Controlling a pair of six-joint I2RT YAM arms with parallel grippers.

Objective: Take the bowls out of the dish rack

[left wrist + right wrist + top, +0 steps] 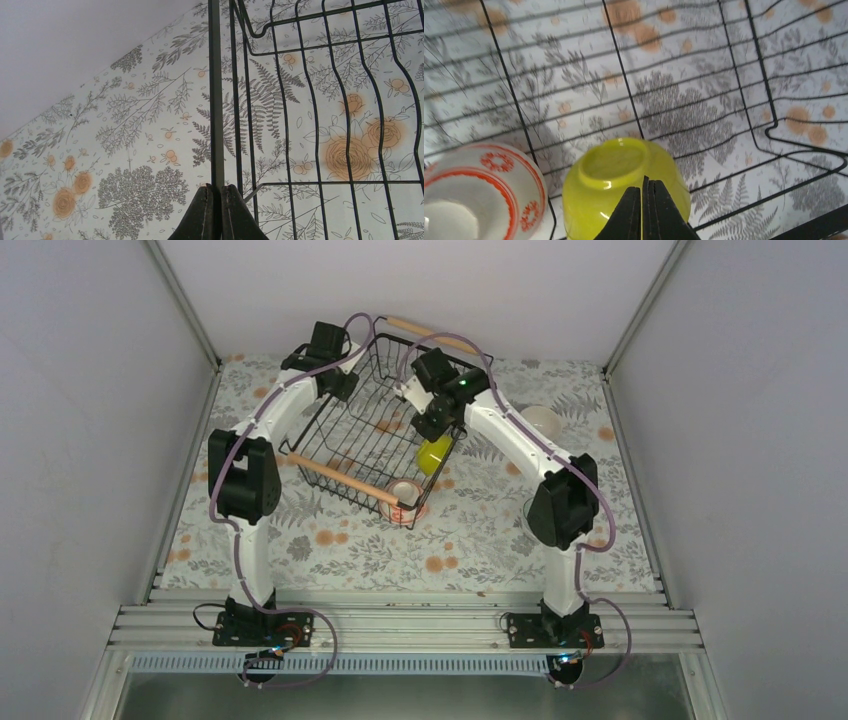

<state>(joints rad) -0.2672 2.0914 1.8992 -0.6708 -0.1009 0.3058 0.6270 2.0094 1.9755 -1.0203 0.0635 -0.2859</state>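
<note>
**Top, left-wrist and right-wrist views, bowl unloading.** The left gripper [338, 383] [216, 212] is closed. Its two fingers [200, 217] are pressed together on the top rim bar of the dish rack [350, 435] [216, 100] along the left long side of the basket. The flowered counter [350, 550] lies beyond the left gripper, seen through the mesh.

The right gripper [431, 427] [645, 210] reaches into the rack [624, 75]. Its fingers [629, 215] are drawn almost together over the wall of the yellow-green bowl [435, 453] [616, 185]. Only a thin sliver shows between them, and the contact line itself runs off the lower frame edge. This bowl sits directly at the right gripper's fingertips and is tipped so that its foot ring faces the wrist camera.

Just beside it, on the left in the right-wrist view, lies the pinkish bowl [405, 494] [474, 200] with red-orange patterning. It is close to the yellow-green bowl, with one rack wire crossing between them. It rests inside the basket.

A white bowl [541, 421] stands on the counter outside the rack, well apart from the right gripper and beyond that arm's elbow. One wooden handle [340, 478] crosses the rack's near end just beside the pinkish bowl. The other [430, 335] is at the far end, beyond both grippers.
</note>
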